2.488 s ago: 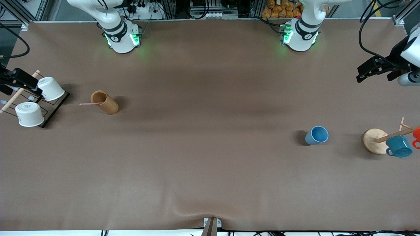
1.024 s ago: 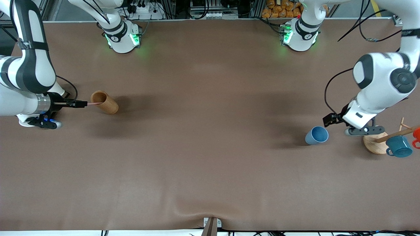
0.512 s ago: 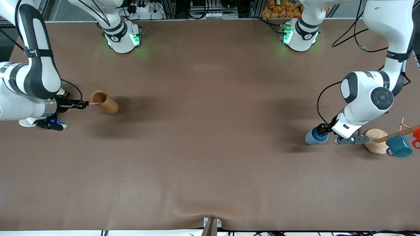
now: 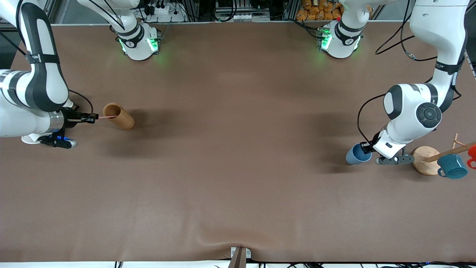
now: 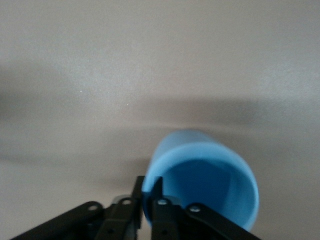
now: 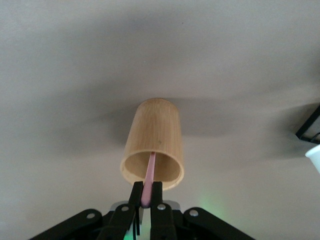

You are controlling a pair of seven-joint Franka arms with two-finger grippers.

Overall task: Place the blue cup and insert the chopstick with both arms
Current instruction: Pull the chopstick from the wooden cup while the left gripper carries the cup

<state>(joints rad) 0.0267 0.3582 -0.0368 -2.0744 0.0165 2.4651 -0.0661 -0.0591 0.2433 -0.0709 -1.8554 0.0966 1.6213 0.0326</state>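
Observation:
The blue cup (image 4: 353, 156) stands upright toward the left arm's end of the table. My left gripper (image 4: 366, 148) comes down on it from above. In the left wrist view the gripper (image 5: 148, 192) is shut on the cup's (image 5: 210, 175) rim, one finger inside and one outside. The pale-pink chopstick (image 4: 103, 117) stands in a tan wooden holder (image 4: 121, 119) toward the right arm's end. My right gripper (image 4: 93, 118) is shut on the chopstick's upper end. The right wrist view shows that gripper (image 6: 147, 192), the chopstick (image 6: 151, 167) and the holder (image 6: 155, 130).
A wooden mug tree with a round base (image 4: 424, 163) stands beside the blue cup, toward the table's end. It carries a teal mug (image 4: 453, 166) and an orange mug (image 4: 472, 152). A black wire rack (image 6: 311, 124) with a white cup (image 6: 315, 159) stands near the holder.
Both arms swung in from the table's ends. The left gripper came down onto the blue cup's rim and closed. The right gripper reached the chopstick's end and closed on it.

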